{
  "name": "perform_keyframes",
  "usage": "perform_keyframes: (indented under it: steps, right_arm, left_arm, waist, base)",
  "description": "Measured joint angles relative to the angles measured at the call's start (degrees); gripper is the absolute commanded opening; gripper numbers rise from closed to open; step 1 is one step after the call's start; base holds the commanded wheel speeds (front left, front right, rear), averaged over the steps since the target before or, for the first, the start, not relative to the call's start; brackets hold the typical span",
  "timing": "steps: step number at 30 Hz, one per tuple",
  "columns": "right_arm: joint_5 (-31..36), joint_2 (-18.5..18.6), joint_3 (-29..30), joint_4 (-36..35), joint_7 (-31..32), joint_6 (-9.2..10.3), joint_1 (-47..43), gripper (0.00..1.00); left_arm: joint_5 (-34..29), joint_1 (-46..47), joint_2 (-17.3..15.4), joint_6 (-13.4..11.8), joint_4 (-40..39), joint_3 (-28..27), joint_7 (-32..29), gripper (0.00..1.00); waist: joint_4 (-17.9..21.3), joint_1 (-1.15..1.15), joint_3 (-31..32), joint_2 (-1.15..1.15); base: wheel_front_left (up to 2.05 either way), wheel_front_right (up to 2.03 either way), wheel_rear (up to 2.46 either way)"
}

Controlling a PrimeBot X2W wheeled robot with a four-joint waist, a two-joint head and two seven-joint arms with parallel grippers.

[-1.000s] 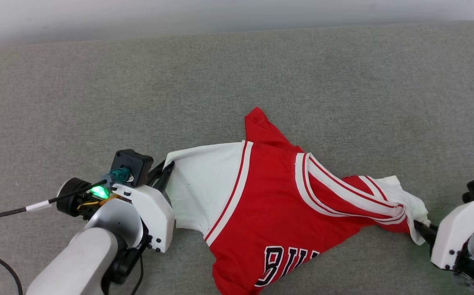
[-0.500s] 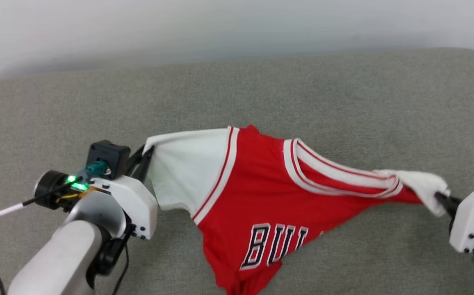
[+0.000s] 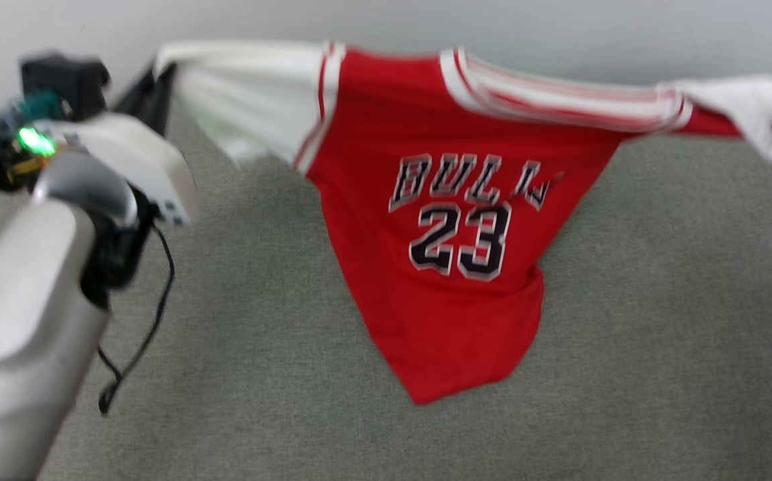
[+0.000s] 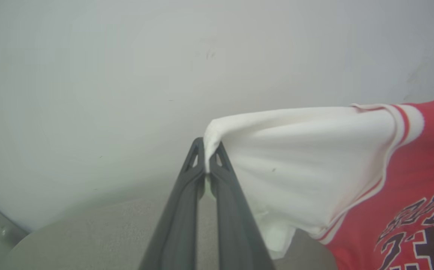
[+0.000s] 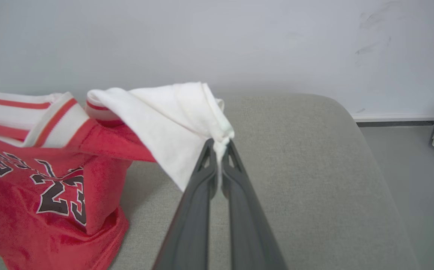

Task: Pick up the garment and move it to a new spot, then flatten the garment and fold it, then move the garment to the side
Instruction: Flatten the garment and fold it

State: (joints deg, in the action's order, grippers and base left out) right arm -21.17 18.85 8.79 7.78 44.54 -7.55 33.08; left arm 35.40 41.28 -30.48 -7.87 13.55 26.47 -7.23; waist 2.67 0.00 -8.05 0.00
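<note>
Jaws pinched shut on its white sleeves, the left gripper (image 4: 206, 150) and right gripper (image 5: 220, 146) had hoisted the garment (image 3: 466, 307) toward twelve o'clock, above the grey padded surface (image 3: 660, 300), so it looked ready to relocate.

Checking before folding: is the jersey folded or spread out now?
Spread: the garment is stretched wide between the left gripper and the right gripper, each clamped on one end, front number showing.

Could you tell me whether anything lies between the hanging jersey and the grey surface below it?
Nothing visible does: the garment hangs from the left gripper and right gripper over the grey surface.
</note>
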Motion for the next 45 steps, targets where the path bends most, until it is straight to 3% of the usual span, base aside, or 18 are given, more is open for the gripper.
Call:
perform_keyframes:
  steps: [11,23,37,41,45]
  right_arm:
    - [3.74,-0.16,-2.99,8.03,-7.08,-0.01,26.42,0.0]
    - [5.98,-2.01,-7.91,14.51,-21.51,0.0,46.82,0.0]
    - [0.74,-1.71,-14.89,29.85,-31.01,0.0,55.11,0.0]
    - [-1.62,-0.99,-16.96,33.04,-32.72,0.0,54.3,0.0]
    - [-4.32,0.15,-19.57,32.4,-34.52,0.0,47.64,0.0]
  left_arm:
    - [-1.86,26.15,1.25,3.39,14.99,-3.81,5.8,0.0]
    - [-2.82,43.86,-1.67,5.21,19.31,-7.83,11.49,0.0]
    - [-0.52,45.58,-0.41,6.73,24.05,-8.93,15.55,0.0]
    - [0.55,42.77,0.83,7.99,25.81,-8.95,17.98,0.0]
    - [1.57,36.72,1.41,9.45,26.29,-9.31,20.37,0.0]
  waist:
    - [-0.32,0.01,-7.93,0.0]
    - [0.89,0.01,-20.24,0.0]
    - [1.37,0.01,-34.14,0.0]
    - [0.63,0.02,-34.91,0.0]
    - [0.09,0.01,-33.07,0.0]
  base:
    - [0.0,0.0,0.0]
    - [0.0,0.0,0.0]
    - [0.0,0.0,0.0]
    - [0.0,0.0,0.0]
    - [0.0,0.0,0.0]
